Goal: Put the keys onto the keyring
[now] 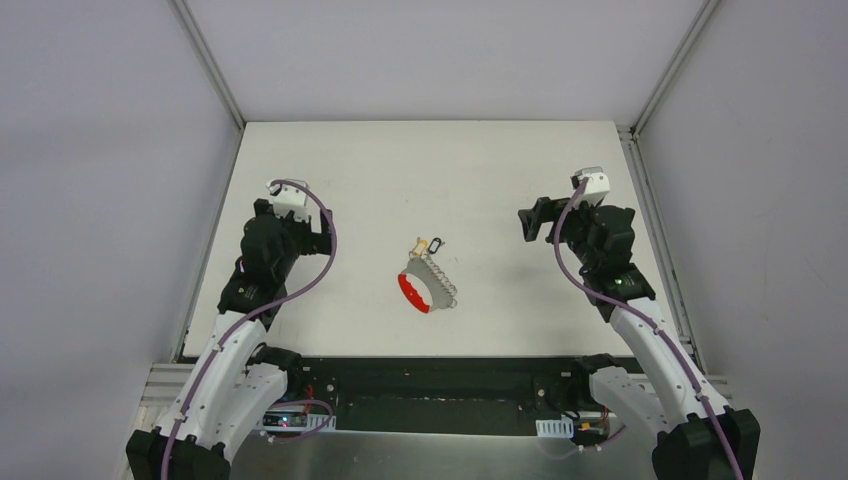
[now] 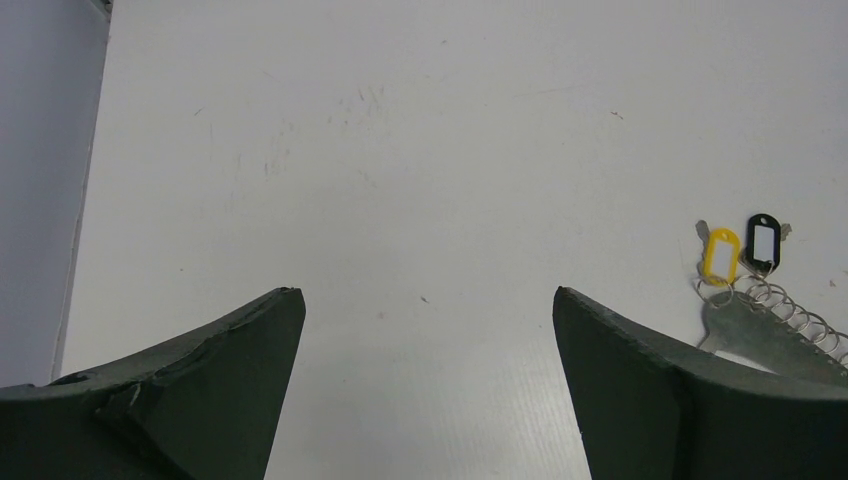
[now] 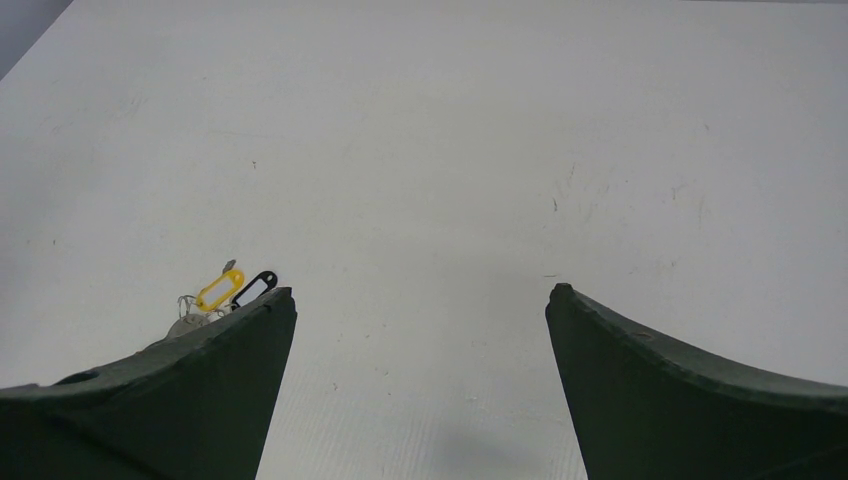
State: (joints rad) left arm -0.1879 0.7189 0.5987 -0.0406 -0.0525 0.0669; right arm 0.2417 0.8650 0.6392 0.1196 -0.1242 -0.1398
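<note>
The keyring (image 1: 428, 282) lies mid-table: a red crescent band (image 1: 411, 292), a row of silver wire loops (image 1: 444, 281) and a yellow-orange tag (image 1: 423, 246) at its far end. The key with a black head (image 1: 437, 243) lies beside that tag; I cannot tell whether it is hooked on. My left gripper (image 1: 322, 235) is open and empty, well left of the bunch. My right gripper (image 1: 528, 222) is open and empty, well right of it. The left wrist view shows the tag (image 2: 720, 255), key (image 2: 764, 240) and loops (image 2: 795, 310) at its right edge. The right wrist view shows the tag (image 3: 218, 290) and key (image 3: 252, 288) by the left finger.
The white table (image 1: 430, 170) is walled by grey panels at the back and both sides, with metal rails along its left and right edges. The arm bases stand at the near edge.
</note>
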